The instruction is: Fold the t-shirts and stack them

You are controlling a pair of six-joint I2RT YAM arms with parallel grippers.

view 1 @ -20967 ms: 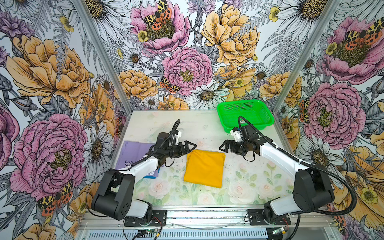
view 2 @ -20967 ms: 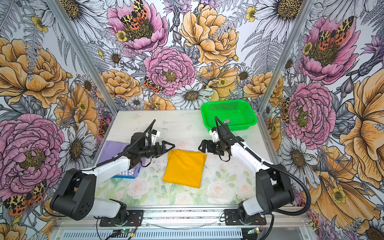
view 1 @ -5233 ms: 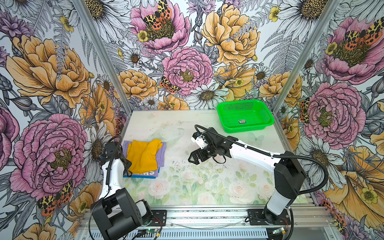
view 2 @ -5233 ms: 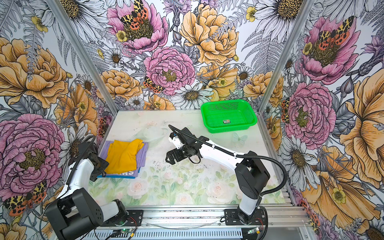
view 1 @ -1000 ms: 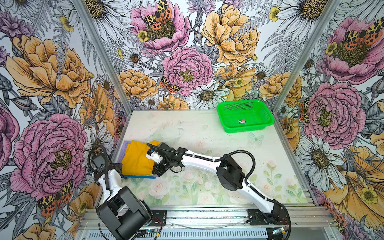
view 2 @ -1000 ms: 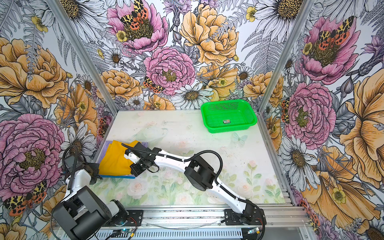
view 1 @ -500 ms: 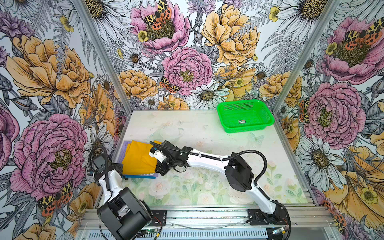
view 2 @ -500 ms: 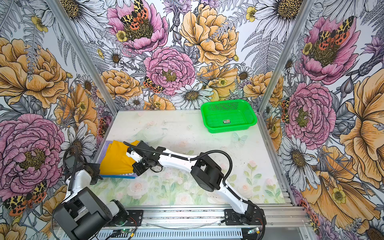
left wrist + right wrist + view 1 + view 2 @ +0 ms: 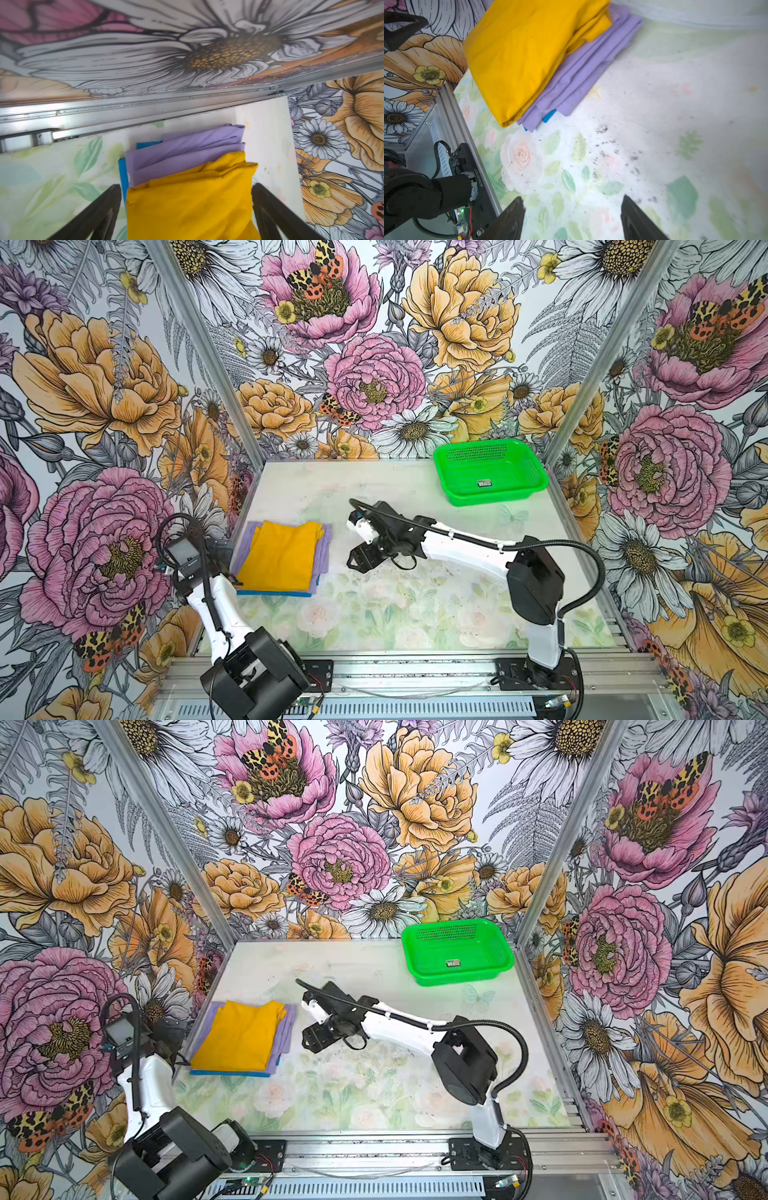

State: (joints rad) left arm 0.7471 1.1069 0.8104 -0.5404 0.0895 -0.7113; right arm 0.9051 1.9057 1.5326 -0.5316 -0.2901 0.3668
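At the left edge of the table (image 9: 415,605), the left gripper (image 9: 186,187) is holding its jaws spread wide on either side of the mustard-yellow t-shirt (image 9: 280,556). That shirt is lying folded on top of the lavender t-shirt (image 9: 324,547) and the blue t-shirt (image 9: 274,593). Just to the stack's right, the right gripper (image 9: 572,198) is hovering over bare tabletop, jaws apart and empty. A green basket (image 9: 494,498) is sitting in the far right corner.

The yellow tee (image 9: 278,560) is soft matt cloth, lightly creased, and the lavender tee (image 9: 187,143) looks the same. The basket (image 9: 494,495) at upper right is glossy green plastic mesh. The tabletop (image 9: 415,614) is smooth, faintly shiny, with dark grit. The front rail (image 9: 415,668) is dull metal.
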